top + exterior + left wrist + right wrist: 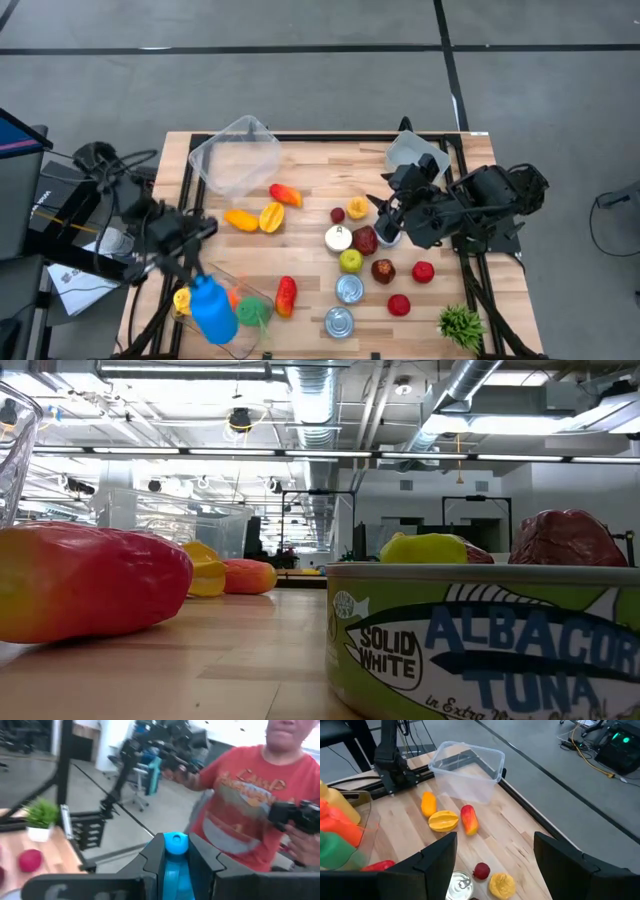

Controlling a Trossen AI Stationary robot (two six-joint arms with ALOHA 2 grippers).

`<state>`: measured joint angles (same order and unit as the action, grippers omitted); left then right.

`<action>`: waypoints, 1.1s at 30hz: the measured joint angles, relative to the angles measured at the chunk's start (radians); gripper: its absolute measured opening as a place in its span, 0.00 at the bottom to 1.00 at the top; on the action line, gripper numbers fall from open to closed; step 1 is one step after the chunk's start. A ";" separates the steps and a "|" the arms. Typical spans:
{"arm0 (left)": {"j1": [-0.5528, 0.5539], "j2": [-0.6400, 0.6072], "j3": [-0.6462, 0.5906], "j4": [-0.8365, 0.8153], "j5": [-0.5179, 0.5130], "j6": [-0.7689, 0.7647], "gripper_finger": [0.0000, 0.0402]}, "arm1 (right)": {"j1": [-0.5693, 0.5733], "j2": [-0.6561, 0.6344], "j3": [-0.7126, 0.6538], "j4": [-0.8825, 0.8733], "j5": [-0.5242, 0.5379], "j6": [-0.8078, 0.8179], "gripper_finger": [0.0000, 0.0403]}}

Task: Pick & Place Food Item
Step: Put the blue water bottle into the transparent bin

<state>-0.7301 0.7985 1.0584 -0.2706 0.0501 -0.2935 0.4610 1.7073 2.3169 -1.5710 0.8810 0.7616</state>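
Left gripper [205, 290] over the table's [310, 290] front-left corner, clamped on a blue bottle [211, 308], seen between the fingers [200, 862] in the left wrist view. Beneath it, a clear tray [240, 290] with yellow, orange and green bottles. Further right, red pepper [286, 295], clear tub [235, 155], orange and yellow fruit, two tuna cans [349, 289]. Right gripper [380, 222] spread wide, holding nothing, above the dark red item [365, 240] beside the white jar [338, 238]. Small green plant [461, 325] at the front-right corner.
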 joint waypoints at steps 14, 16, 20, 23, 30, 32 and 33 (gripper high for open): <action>-0.407 0.159 0.000 -0.124 -0.484 -0.004 0.12 | -0.005 0.000 0.000 0.000 0.000 0.074 0.63; -0.431 0.183 0.000 -0.123 -0.512 -0.021 0.12 | -0.006 0.000 0.000 0.000 0.000 0.077 0.63; -0.456 0.223 0.000 -0.124 -0.571 -0.029 0.12 | -0.006 0.000 0.000 0.000 0.000 0.077 0.63; -0.461 0.251 0.000 -0.140 -0.602 -0.030 0.12 | -0.006 0.000 0.000 0.000 0.000 0.077 0.63; -0.462 0.315 0.000 -0.143 -0.621 -0.078 0.14 | -0.006 0.000 0.000 0.000 0.000 0.078 0.63; -0.462 0.329 0.000 -0.151 -0.631 -0.086 0.14 | -0.006 0.000 0.000 0.000 0.000 0.078 0.63; -0.462 0.336 0.000 -0.157 -0.632 -0.088 0.14 | -0.006 0.000 0.000 0.000 0.000 0.078 0.63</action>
<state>-1.1923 1.1344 1.0584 -0.4279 -0.5822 -0.3812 0.4553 1.7073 2.3169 -1.5711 0.8809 0.8392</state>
